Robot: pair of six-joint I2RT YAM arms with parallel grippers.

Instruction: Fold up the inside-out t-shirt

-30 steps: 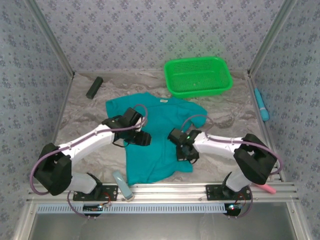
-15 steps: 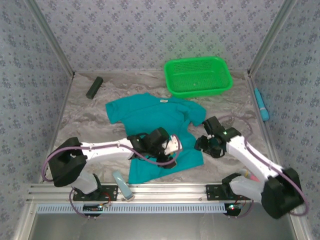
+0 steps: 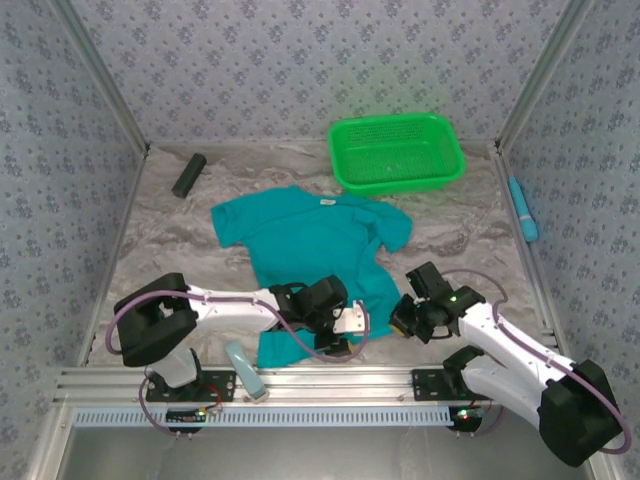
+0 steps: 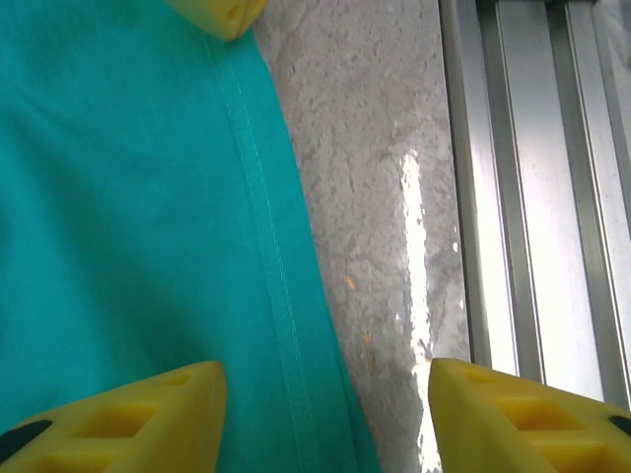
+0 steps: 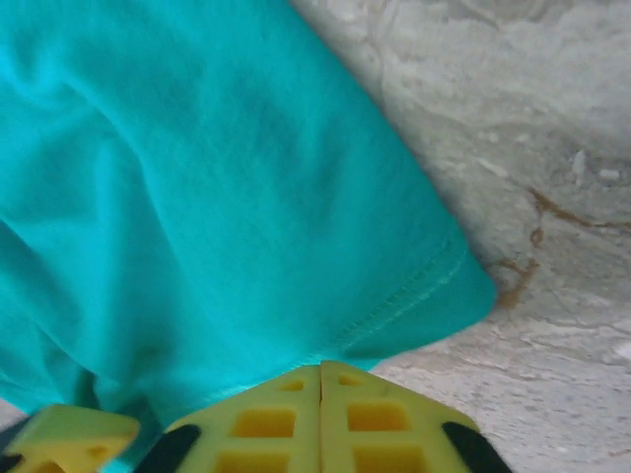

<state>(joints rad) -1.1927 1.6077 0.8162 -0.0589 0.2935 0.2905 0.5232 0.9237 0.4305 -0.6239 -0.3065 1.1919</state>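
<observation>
The marbled counter (image 3: 450, 240) carries the inside-out t-shirt (image 3: 310, 235), spread flat beyond both tools, with its near hem reaching right down to them. The left tool (image 4: 320, 399) hangs over that hem with its fingers well apart, one above teal cloth and the other above bare counter, gripping nothing. The right tool (image 5: 321, 374), to the left tool's right at the shirt's corner, has its fingers pressed together against the cloth's edge; I can't tell whether any cloth is nipped.

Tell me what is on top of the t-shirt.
The left gripper, open, straddles the near hem of the t-shirt; the right gripper, shut, meets its right corner. Cloth beneath both is visible in the wrist views.
</observation>
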